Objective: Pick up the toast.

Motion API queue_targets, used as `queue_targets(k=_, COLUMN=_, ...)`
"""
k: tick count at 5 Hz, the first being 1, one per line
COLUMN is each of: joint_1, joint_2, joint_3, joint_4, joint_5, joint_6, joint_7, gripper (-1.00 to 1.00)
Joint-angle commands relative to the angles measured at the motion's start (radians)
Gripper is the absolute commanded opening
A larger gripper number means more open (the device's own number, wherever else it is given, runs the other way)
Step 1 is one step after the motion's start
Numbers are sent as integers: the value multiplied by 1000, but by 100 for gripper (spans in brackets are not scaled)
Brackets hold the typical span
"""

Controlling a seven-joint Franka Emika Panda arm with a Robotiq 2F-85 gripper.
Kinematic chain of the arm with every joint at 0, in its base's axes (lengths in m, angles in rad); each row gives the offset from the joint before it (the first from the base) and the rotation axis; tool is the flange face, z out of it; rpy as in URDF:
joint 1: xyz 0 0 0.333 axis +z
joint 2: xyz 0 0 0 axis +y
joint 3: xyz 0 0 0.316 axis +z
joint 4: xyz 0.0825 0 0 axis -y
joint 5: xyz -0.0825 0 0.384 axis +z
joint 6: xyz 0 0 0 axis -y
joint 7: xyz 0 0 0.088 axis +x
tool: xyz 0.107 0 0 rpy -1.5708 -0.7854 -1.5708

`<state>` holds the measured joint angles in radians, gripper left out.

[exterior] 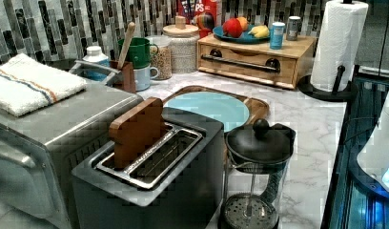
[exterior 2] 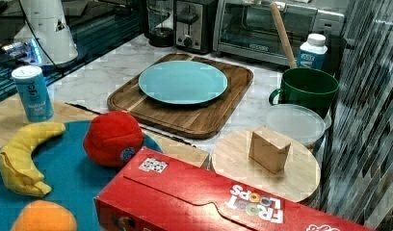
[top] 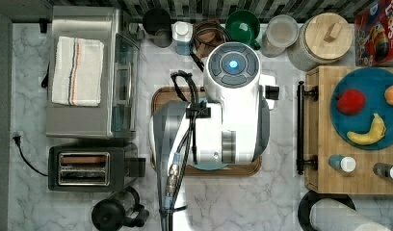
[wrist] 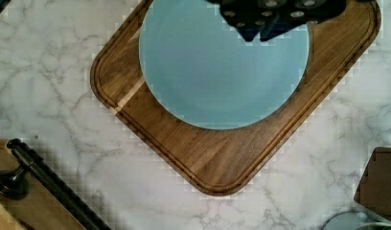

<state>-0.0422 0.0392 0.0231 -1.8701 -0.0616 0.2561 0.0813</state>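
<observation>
**Toast upright in the toaster**

Toast (exterior: 137, 130) stands upright in one slot of the toaster (exterior: 149, 191), its upper half rising above the rim. Beyond the toaster, on the counter (exterior: 307, 138), lies a wooden board (wrist: 217, 158) bearing a blue plate (wrist: 217, 72). Over that plate hangs the end effector (wrist: 265, 19); its fingers are together.

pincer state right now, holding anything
Pincer: above the plate, holding nothing; it is shut. Toast sits in the toaster.
</observation>
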Motion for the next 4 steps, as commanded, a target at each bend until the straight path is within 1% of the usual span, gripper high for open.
queue_targets(k=1, joint_1=-2, joint_2=0, joint_3=1, joint_4=0, joint_5=-1, joint_6=1, joint_7=2, gripper=-100)
queue_targets(k=2, joint_1=0, joint_2=-58, joint_3=7, joint_4=-56, joint_5=62, joint_6=15, joint_7=87, gripper=-100)
queue_targets(k=3, joint_1=37, joint_2=-103, joint_3=43, joint_4=-100, joint_5=77, joint_6=54, joint_7=270, gripper=-100)
queue_targets(k=4, joint_1=69, joint_2=-116, joint_3=75, joint_4=-76, joint_5=84, joint_6=48, joint_7=418, gripper=-100)
